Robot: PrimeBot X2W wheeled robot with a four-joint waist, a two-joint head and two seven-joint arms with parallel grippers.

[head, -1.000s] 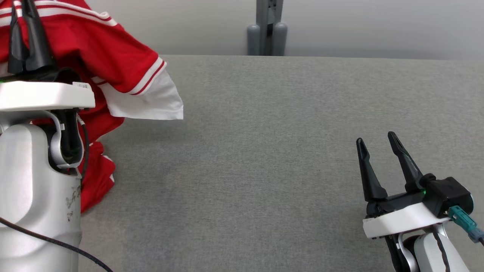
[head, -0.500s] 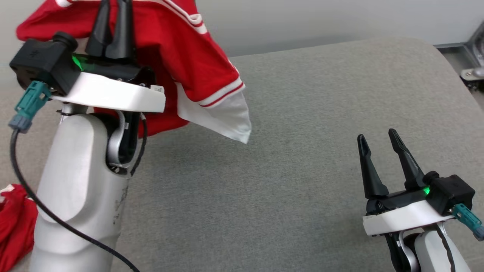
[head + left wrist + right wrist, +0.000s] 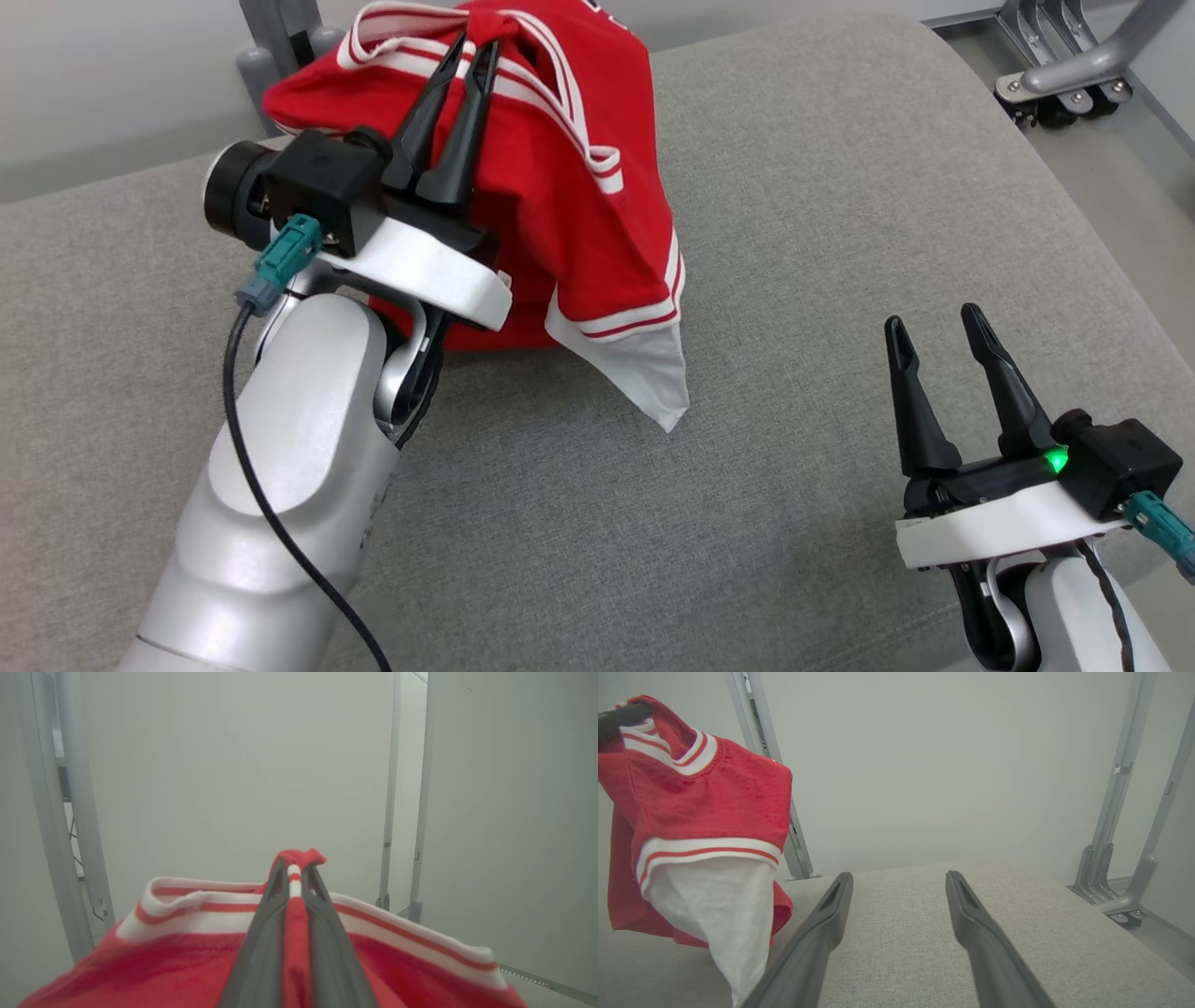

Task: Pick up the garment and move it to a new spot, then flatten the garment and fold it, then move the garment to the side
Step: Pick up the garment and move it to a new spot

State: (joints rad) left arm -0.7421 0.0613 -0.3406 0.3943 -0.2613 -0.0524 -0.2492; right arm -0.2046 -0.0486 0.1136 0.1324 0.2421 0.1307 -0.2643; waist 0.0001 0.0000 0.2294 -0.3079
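Observation:
The garment (image 3: 579, 187) is a red shirt with white-and-red striped trim and a white inner layer, hanging bunched above the grey table (image 3: 840, 233). My left gripper (image 3: 476, 51) is shut on its striped edge near the top of the head view. In the left wrist view the left gripper (image 3: 294, 868) pinches a fold of the garment (image 3: 187, 961) between its fingers. The right wrist view has the garment (image 3: 700, 802) dangling at the left, its white tip low over the table. My right gripper (image 3: 929, 322) stands open at the lower right, well apart from the cloth; the right gripper (image 3: 899, 877) holds nothing.
The grey padded table (image 3: 1017, 933) ends in a rounded edge at the right. Beyond it stand metal frame legs (image 3: 1074, 56) on the floor. A grey post (image 3: 280, 37) rises behind the table's far edge, with a pale wall behind.
The head camera has swung, so the whole picture shifted. My left gripper has carried the garment down and to the right, and its lower part is off the table. The right gripper stays open.

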